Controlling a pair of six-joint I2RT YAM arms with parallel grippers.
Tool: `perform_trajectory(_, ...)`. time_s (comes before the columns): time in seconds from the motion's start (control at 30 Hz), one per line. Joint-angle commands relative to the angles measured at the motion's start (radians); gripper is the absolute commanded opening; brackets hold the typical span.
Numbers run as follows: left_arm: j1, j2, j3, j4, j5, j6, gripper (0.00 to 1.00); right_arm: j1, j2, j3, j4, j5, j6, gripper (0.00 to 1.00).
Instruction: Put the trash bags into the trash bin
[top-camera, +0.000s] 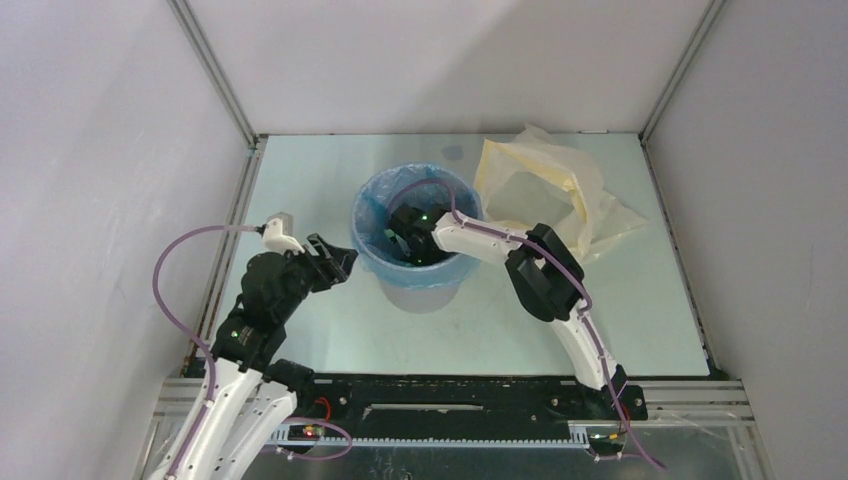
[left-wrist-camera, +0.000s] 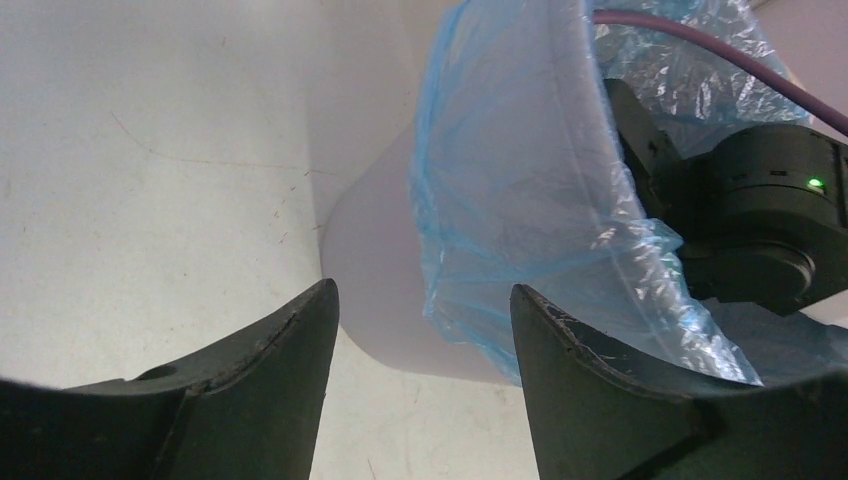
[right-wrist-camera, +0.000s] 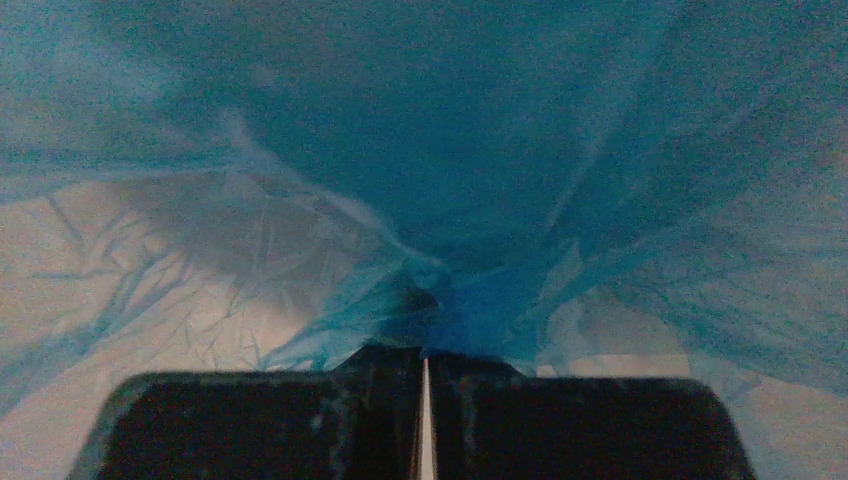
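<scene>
The trash bin (top-camera: 418, 286) stands mid-desk, straight ahead of the left jaws, which are spread apart with nothing between them, their tips just short of its wall. The left arm (top-camera: 265, 295) reaches in from the near left. The blue trash bag (top-camera: 372, 235) lines the bin, its edge folded out over the rim all round. The right jaws are sunk inside the bin, ringed by blue film, and shut. The right arm (top-camera: 545, 275) crosses the rim from the right. A pale yellow bag (top-camera: 545, 185) lies crumpled on the desk (top-camera: 320, 180), behind and right of the right jaws, just beside the bin.
</scene>
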Motion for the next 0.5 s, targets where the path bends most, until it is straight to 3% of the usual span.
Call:
perform_trajectory(0.0, 0.004, -0.006, 0.041, -0.003, 0.026, 0.028, 0.71, -0.004, 0.107, 0.032, -0.03, -0.008, -0.006, 0.0)
perform_trajectory(0.47, 0.004, 0.025, 0.039, -0.003, 0.048, 0.039, 0.71, 0.004, 0.1, 0.137, -0.123, 0.017, -0.006, 0.0)
